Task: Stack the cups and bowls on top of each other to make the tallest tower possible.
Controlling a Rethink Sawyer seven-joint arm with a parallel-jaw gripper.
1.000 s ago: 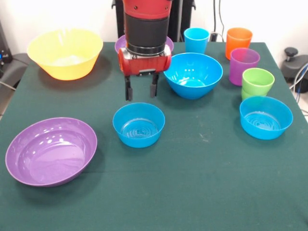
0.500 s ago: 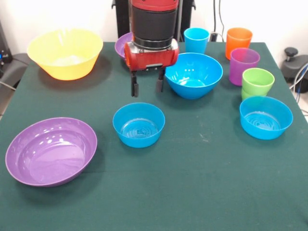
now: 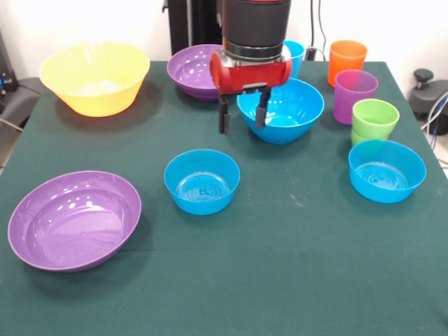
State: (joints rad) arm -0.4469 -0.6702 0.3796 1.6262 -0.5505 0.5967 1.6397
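Note:
My gripper [image 3: 242,119] hangs open and empty above the left rim of the large blue bowl [image 3: 287,108]. A small blue bowl [image 3: 201,180] sits in front of it at mid table, another small blue bowl [image 3: 386,170] at the right. One wide purple bowl [image 3: 73,218] lies at the front left, the other purple bowl [image 3: 192,70] behind the gripper. The large yellow bowl [image 3: 94,75] is at the back left. The cups stand at the back right: light blue [image 3: 297,52] partly hidden by the arm, orange [image 3: 347,59], purple [image 3: 355,94], lime green [image 3: 374,119]. Only the lime green cups are stacked.
The table [image 3: 280,266] has a dark green cloth. The robot's black pedestal [image 3: 192,24] stands behind the far edge. A black object [image 3: 428,91] sits off the table's right side.
My gripper has moved right and farther back, from behind the middle small blue bowl to the large blue bowl's left rim. It uncovered the back purple bowl. No object has moved.

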